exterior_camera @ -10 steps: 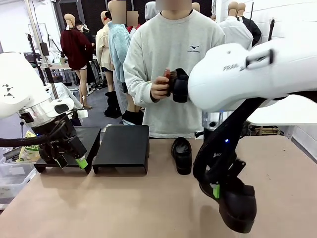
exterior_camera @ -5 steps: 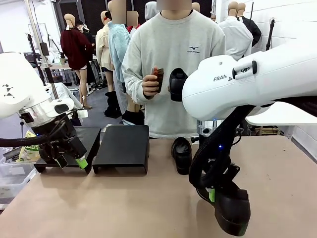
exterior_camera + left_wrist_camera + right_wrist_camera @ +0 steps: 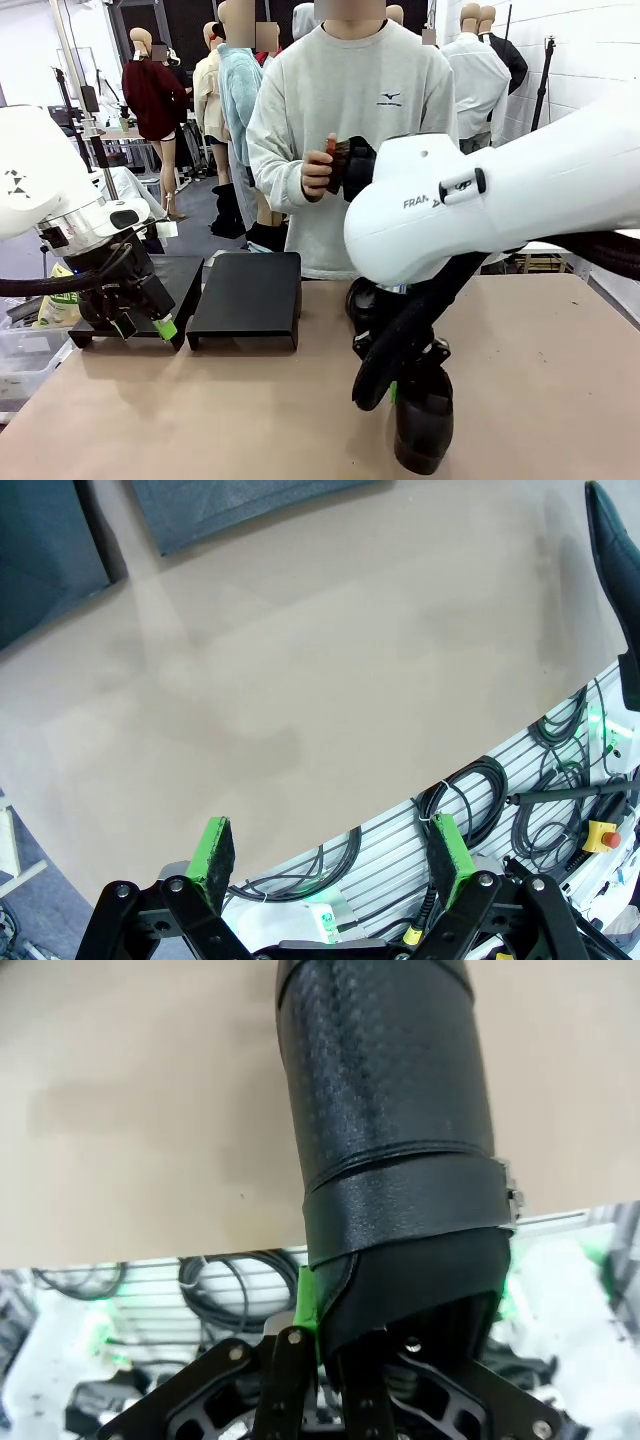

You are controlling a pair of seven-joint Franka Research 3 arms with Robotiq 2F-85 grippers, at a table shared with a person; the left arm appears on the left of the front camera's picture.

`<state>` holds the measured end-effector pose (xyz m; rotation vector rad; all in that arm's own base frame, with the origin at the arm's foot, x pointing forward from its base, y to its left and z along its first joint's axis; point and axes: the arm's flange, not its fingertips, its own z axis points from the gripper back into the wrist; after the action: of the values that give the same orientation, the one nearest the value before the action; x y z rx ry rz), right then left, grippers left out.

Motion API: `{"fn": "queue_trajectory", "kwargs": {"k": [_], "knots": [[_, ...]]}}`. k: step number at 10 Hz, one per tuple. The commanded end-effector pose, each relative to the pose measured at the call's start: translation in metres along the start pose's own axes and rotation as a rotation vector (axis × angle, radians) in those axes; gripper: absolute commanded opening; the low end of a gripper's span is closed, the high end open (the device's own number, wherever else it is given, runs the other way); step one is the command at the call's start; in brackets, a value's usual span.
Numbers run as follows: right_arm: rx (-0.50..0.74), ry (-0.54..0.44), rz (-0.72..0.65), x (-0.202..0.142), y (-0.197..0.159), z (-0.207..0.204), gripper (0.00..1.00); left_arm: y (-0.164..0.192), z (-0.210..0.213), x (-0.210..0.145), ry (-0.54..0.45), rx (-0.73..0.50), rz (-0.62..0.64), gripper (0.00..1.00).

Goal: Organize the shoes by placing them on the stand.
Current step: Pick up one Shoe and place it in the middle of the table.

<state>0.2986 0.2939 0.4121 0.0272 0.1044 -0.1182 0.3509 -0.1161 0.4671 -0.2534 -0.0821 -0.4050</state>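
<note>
Near the near edge of the surface (image 3: 200, 410), right of centre, the right gripper (image 3: 400, 388) is clenched on the heel of one black shoe (image 3: 422, 432), toe pointing down. A second shoe (image 3: 362, 298) lies toward the far edge, near the black stand (image 3: 248, 295). By the left edge, the left gripper (image 3: 143, 326) hangs released, grasping nothing.

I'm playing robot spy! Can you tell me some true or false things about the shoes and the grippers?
The right gripper holds a shoe. True.
The left gripper is shut. False: it is open and holds nothing.
The person's hand holds another shoe. True.
A third shoe sits on the stand. False: it sits on the table, right of the stand.
</note>
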Motion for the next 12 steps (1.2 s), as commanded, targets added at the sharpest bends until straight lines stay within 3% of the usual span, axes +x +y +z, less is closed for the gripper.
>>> {"fn": "queue_trajectory", "kwargs": {"k": [1,5,12], "knots": [[-0.017,-0.052,-0.025,-0.012,0.014,-0.008,0.00,0.000,0.000,0.000,-0.001,-0.003,0.004,1.00],[-0.051,-0.187,0.069,-0.016,0.039,-0.020,0.00,0.000,0.000,0.000,-0.001,-0.003,0.004,1.00],[-0.128,-0.203,0.168,-0.007,0.072,-0.045,0.00,0.000,0.000,0.000,-0.001,-0.003,0.004,1.00]]}}
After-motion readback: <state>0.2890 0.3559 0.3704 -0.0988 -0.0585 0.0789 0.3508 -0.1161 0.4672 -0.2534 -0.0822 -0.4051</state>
